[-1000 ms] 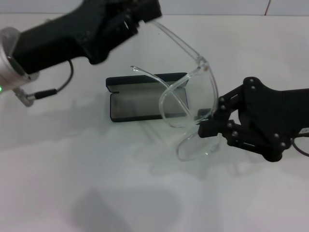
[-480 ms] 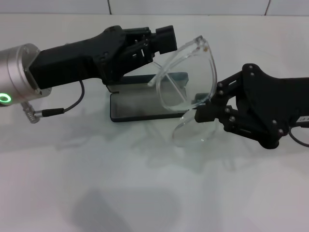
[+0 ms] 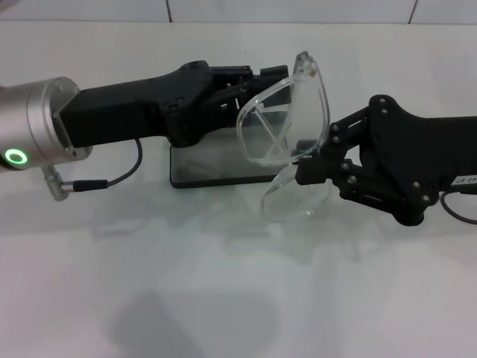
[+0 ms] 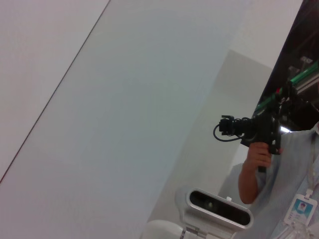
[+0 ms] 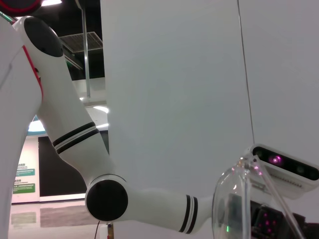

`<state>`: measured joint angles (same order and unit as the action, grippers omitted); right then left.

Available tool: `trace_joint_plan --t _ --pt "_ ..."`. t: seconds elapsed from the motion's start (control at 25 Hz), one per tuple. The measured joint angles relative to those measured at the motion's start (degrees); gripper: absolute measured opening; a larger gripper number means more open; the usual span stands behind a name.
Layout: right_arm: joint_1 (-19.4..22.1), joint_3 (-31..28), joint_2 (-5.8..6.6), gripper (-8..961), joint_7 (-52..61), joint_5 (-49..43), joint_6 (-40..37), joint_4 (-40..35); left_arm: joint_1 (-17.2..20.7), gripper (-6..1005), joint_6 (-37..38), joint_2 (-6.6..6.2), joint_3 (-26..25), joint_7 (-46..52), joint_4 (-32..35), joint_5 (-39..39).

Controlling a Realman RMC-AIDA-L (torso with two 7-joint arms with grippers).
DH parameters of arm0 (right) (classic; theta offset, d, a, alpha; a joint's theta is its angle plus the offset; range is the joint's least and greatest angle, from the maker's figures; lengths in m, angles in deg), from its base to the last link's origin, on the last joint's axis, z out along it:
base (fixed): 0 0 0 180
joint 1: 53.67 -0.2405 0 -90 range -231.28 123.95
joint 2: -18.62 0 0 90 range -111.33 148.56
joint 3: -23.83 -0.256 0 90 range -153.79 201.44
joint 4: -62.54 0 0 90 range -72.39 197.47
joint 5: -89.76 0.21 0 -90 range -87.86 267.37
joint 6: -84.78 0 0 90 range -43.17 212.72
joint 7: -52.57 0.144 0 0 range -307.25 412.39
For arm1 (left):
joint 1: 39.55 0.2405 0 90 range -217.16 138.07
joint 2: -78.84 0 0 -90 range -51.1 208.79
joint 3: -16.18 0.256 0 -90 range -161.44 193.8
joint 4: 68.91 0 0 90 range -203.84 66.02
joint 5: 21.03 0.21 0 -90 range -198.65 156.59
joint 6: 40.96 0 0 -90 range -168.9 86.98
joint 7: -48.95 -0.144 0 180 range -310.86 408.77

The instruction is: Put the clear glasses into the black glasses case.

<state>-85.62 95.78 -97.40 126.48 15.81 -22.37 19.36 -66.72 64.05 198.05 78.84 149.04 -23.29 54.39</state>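
The clear glasses [image 3: 287,142] are not yet in the black glasses case [image 3: 216,164]; they hang in the air above the case's right end, lens standing roughly on edge, so lowering and settling them into the grey lining is still to do, and the case, lying open toward the far edge of the desk [image 3: 223,298], is ready for them. The right hand [image 3: 307,170] reaches in from the right edge of the desk and appears closed on the lower part of the frame beside the lens, carrying the glasses. The left hand [image 3: 261,78] stretches in from the left edge over the far side of the case and meets the glasses near their upper arm; whether its fingers are closed on the arm or only against it I cannot tell, since the dark body hides them. The head view alone shows the desk, the case and both hands together. The right wrist view looks upward and catches the curved clear lens [image 5: 234,204] and an arm of the glasses close in front of it, with the left hand, its wrist camera and the robot's white arm behind; the left wrist view shows none of the task's things, only a wall, a person holding a device and the other arm's wrist camera
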Motion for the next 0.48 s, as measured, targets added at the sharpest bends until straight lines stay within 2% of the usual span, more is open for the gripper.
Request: trace_joint_plan --t 0.28,0.48 --pt "-0.2 1.1 0.00 77 0.0 0.0 0.0 0.0 0.1 111 0.0 0.06 -5.1 -1.3 0.0 -1.2" --pt "-0.6 1.9 -0.13 76 0.2 0.2 0.4 0.2 -0.2 111 0.5 0.21 -2.4 -3.5 -0.1 -3.7"
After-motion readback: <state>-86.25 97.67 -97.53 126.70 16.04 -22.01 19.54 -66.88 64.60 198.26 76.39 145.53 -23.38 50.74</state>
